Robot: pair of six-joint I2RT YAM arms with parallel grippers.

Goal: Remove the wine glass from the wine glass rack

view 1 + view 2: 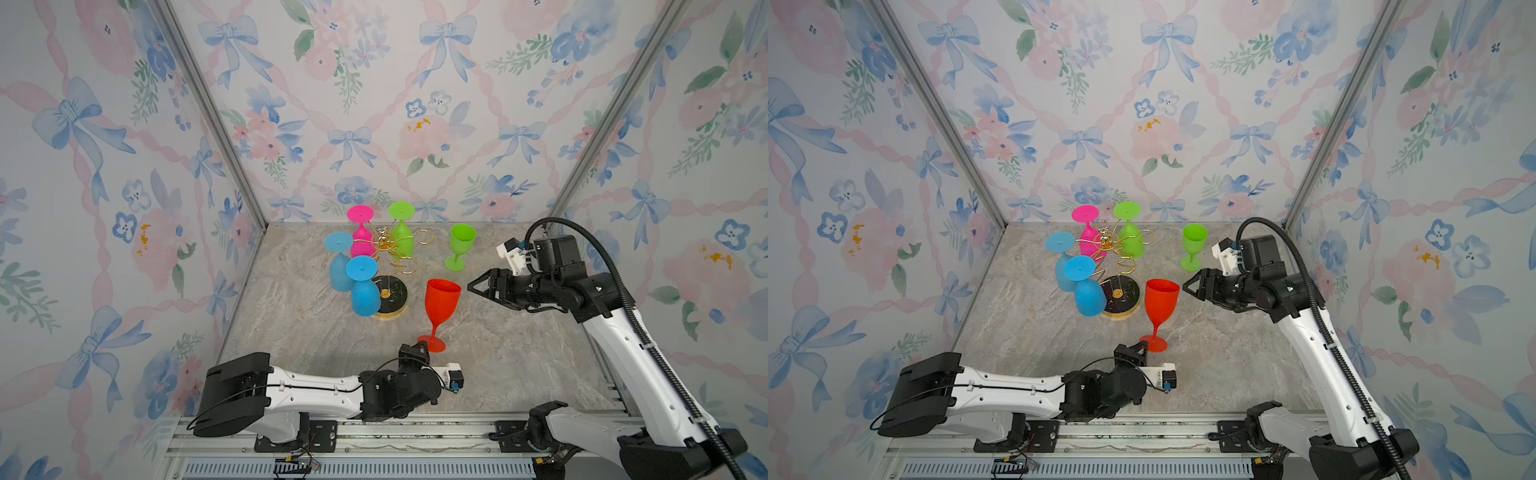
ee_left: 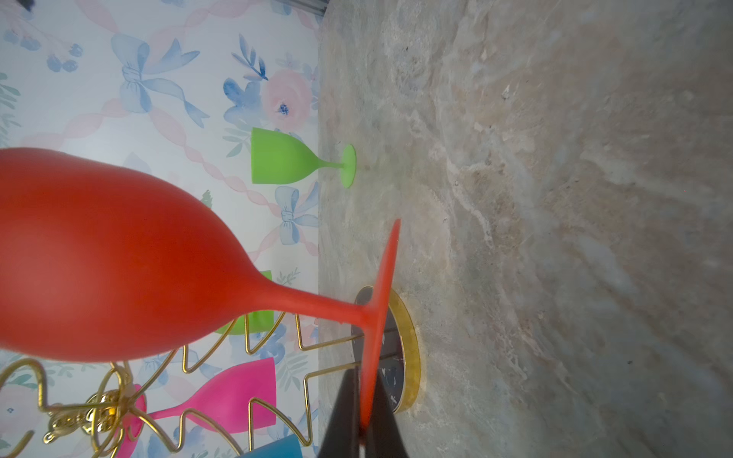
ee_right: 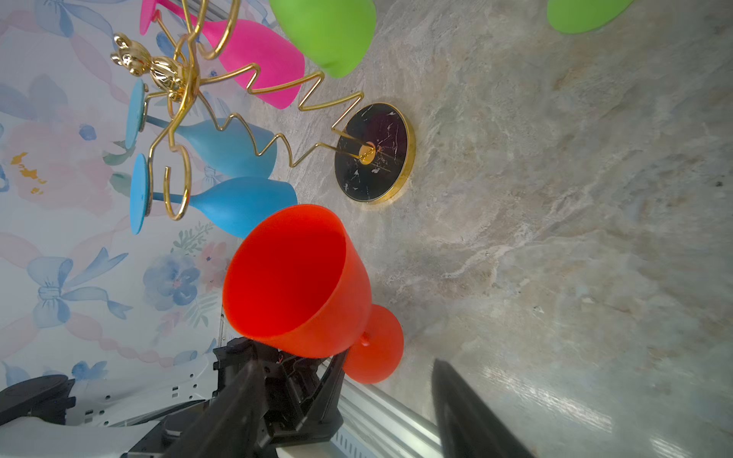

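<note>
The left end effector [image 1: 422, 344] is clamped on the edge of the foot of the red wine glass [image 1: 443, 300]. In the left wrist view its dark fingers [image 2: 343, 416] pinch the thin red disc from both sides. The glass rises bowl-up above this end effector, leaning slightly. It is off the wine glass rack [image 1: 395, 291], which stands just beyond it on the worktop [image 1: 519, 357]. The foot is held clear of the worktop.

The right end effector [image 1: 473, 286] has its jaws apart and empty. It is level with the red bowl and just beside it, not touching. Beyond it a green glass [image 1: 459, 247] stands upright.

A pink glass [image 1: 362, 245], a second green glass [image 1: 403, 243] and two blue glasses [image 1: 365, 297] hang upside down from the rack.
</note>
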